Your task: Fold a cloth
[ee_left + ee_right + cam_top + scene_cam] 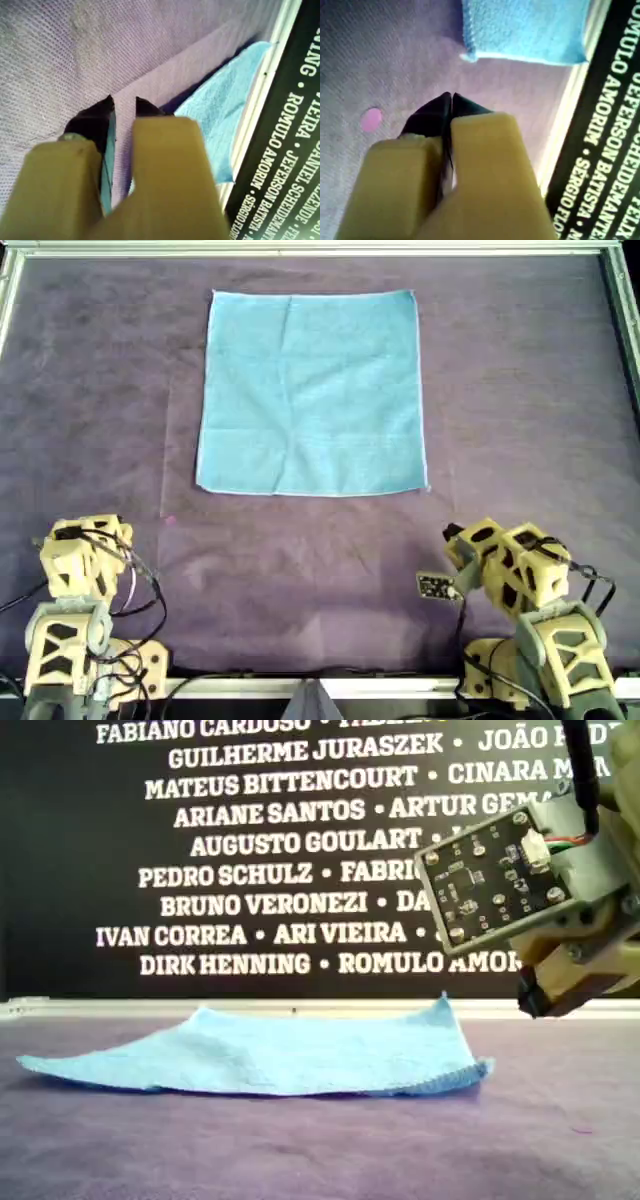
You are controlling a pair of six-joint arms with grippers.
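Your left gripper narrowly parted, empty, your right gripper tips pressed together on nothing, cloth flat on purple felt, ahead of both, apart

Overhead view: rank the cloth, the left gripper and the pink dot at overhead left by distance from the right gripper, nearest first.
1. cloth: its lower right overhead corner sits just up-left of the right gripper.
2. pink dot: below the cloth's lower left corner.
3. left gripper: overhead's far left, beyond the dot.
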